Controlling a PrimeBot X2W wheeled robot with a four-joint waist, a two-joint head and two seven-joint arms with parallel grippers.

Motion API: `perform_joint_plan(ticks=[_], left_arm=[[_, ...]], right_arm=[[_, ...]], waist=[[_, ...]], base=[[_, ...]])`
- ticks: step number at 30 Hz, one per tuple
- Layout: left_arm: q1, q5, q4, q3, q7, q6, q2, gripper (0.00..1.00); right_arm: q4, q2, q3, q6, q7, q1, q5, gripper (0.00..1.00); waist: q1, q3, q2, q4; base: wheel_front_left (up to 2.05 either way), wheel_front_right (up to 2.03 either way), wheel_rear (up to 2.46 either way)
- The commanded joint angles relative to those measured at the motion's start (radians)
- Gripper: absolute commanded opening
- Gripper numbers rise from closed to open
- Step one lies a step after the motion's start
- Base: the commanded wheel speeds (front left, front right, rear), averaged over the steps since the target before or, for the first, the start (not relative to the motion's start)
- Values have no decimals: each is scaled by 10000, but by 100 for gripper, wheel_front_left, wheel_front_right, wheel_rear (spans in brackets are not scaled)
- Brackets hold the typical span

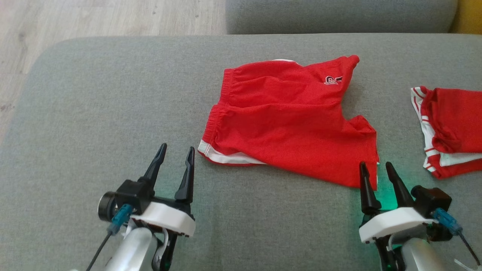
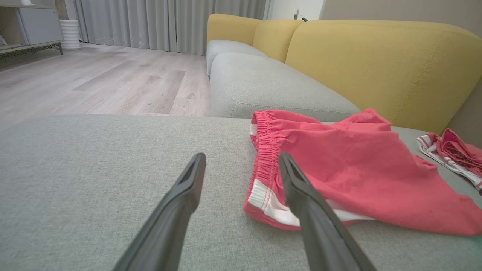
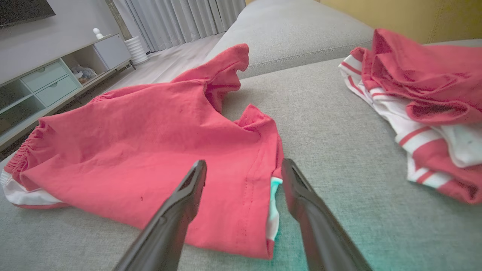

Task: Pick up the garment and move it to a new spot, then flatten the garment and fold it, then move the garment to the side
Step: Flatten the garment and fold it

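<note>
Red shorts point(image 1: 290, 116) with white trim lie spread on the grey sofa cushion point(image 1: 113, 113), waistband to the left, leg hems to the right. My left gripper point(image 1: 177, 150) stands open just left of the waistband's near white corner point(image 2: 263, 195), nothing between its fingers. Over the near right leg hem point(image 3: 260, 195) my right gripper point(image 1: 375, 166) stands open, its fingers either side of the hem's corner without closing on it. The shorts point(image 2: 357, 165) show rumpled in the right wrist view, with one leg point(image 3: 226, 64) raised in a fold at the far side.
A second red and white garment point(image 1: 448, 128) lies bunched at the cushion's right point(image 3: 421, 101). The wooden floor point(image 1: 94, 19) lies beyond the cushion's rounded left edge. Another grey seat point(image 2: 263, 82) and a yellow backrest point(image 2: 376, 64) stand behind.
</note>
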Motion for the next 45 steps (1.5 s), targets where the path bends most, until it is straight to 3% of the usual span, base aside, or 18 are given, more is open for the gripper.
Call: perform_joint_plan(ticks=[1,40,41,43,44,45], left_arm=[[-194,92,-368,440,-108,5,76,100],[-29,795,-146,1159,-108,-489,-482,100],[-33,807,-139,1168,-108,-495,-489,100],[-40,828,-114,1184,-108,-507,-502,100],[-43,838,-96,1191,-108,-513,-508,100],[-45,845,-77,1199,-108,-519,-513,100]], right_arm=[[-214,-47,274,-7,-114,-345,81,100],[722,-47,1057,-7,-149,-652,371,100],[735,-47,1079,-7,-149,-668,372,61],[737,-47,1093,-7,-149,-713,349,7],[689,-47,1085,-7,-149,-742,338,0],[610,-47,1070,-7,-149,-765,299,0]], waist=[[0,-8,0,11],[0,96,0,20],[0,103,0,24],[0,108,0,31],[0,105,0,33],[0,101,0,34]], base=[[0,0,0],[0,0,0],[0,0,0],[0,0,0],[0,0,0],[0,0,0]])
